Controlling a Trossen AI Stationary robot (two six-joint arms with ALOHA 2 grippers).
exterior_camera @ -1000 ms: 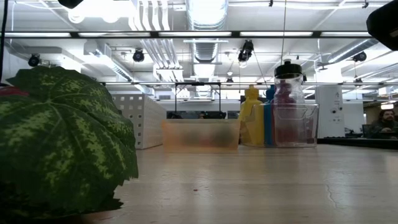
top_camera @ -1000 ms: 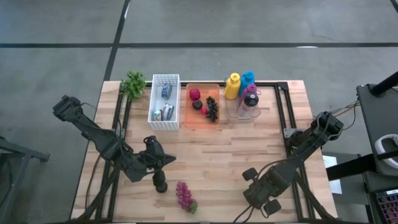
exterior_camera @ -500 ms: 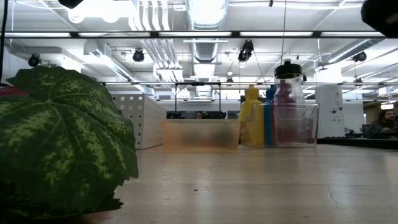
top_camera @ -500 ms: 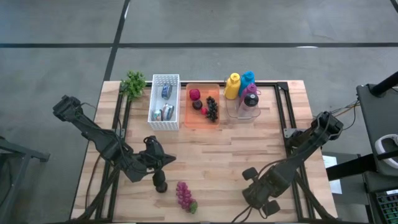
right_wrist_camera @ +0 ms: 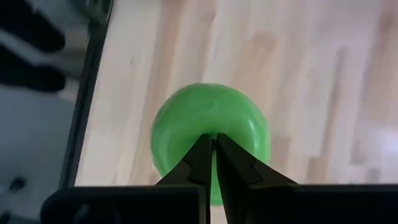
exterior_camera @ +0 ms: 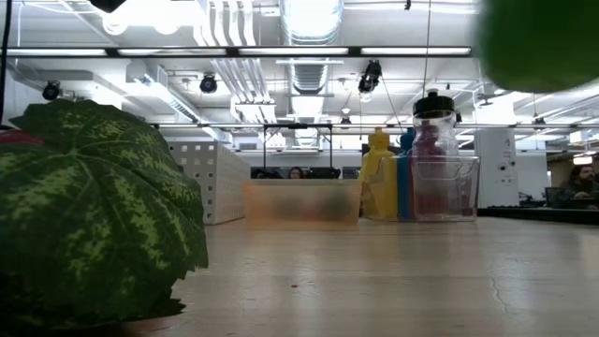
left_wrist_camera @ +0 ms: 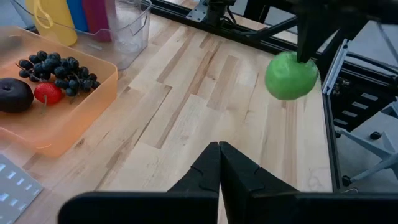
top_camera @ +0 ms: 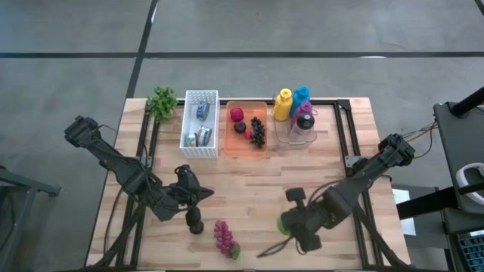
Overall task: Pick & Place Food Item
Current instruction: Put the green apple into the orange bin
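Observation:
A green apple [left_wrist_camera: 291, 76] hangs under my right gripper [right_wrist_camera: 213, 142], which is shut on it above the near middle of the table [top_camera: 287, 181]. In the high view only a green edge of the apple [top_camera: 284, 224] shows beside that gripper [top_camera: 292, 225]; in the low view the apple [exterior_camera: 543, 37] is a green blur, high up. My left gripper [top_camera: 195, 224] is shut and empty over the left middle of the table, beside a bunch of purple grapes [top_camera: 224, 237] that lies on the wood. The grapes' leaf [exterior_camera: 94, 215] fills the left of the low view. My right gripper pinches the apple at its top [right_wrist_camera: 214, 132] between the two shut fingertips, which come from above and point down. The apple hangs below the fingers [left_wrist_camera: 306, 50], lifted clear of the table.
At the far edge stand a white basket of cans [top_camera: 200, 125], an orange tray [top_camera: 246, 147] with dark grapes and red fruit, and a clear container with coloured bottles [top_camera: 296, 113]. A small green plant [top_camera: 162, 102] sits at the far left corner. Bare wood lies mid-table.
My right arm has swung from the near right corner toward the table's left and a little toward the far edge. The green apple, hidden before, now shows under its gripper and has come into the top right of the low view.

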